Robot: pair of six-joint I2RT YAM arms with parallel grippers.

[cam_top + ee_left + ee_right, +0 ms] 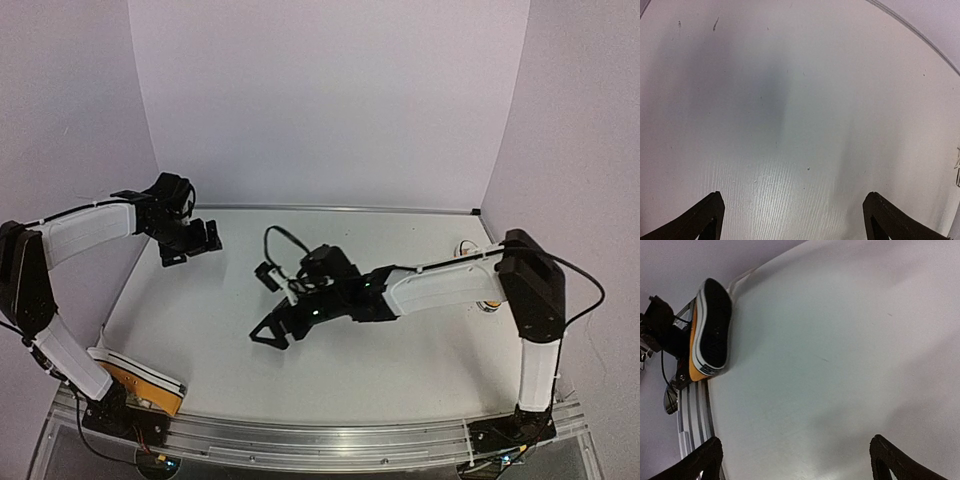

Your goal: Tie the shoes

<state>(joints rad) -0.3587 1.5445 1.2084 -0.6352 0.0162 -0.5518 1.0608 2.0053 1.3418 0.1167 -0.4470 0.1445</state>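
1. Plainly, two arms are in view, one gripper on each, and each gripper has two black fingers.
2. The left gripper (192,246) hangs over the far-left part of the white table (400,380). Its jaws are spread wide with nothing between them, and in its wrist view the two fingertips (710,212) frame only bare tabletop.
3. The right gripper (268,304) reaches across to the middle of the table. Its jaws are likewise spread wide and grasp nothing.
4. One shoe (140,385) can be counted with confidence. It lies on its side at the near-left corner of the table, just beside the left arm's base and against the metal rail (350,440) along the near edge.
5. In the right wrist view that shoe turns its dark sole toward the camera. The sole is rimmed in white, and the orange upper shows along one side.
6. What looks to be a second shoe (467,248) sits at the far right of the table, mostly hidden behind the right arm. Only slivers of white and orange show, so how it lies cannot be told.
7. That makes two shoes at most, one at each side of the table and well apart from each other.
8. Neither gripper touches either shoe. The left gripper is well apart from the near-left shoe, and the right gripper points toward it from the table's middle.
9. The laces cannot be made out in any view.
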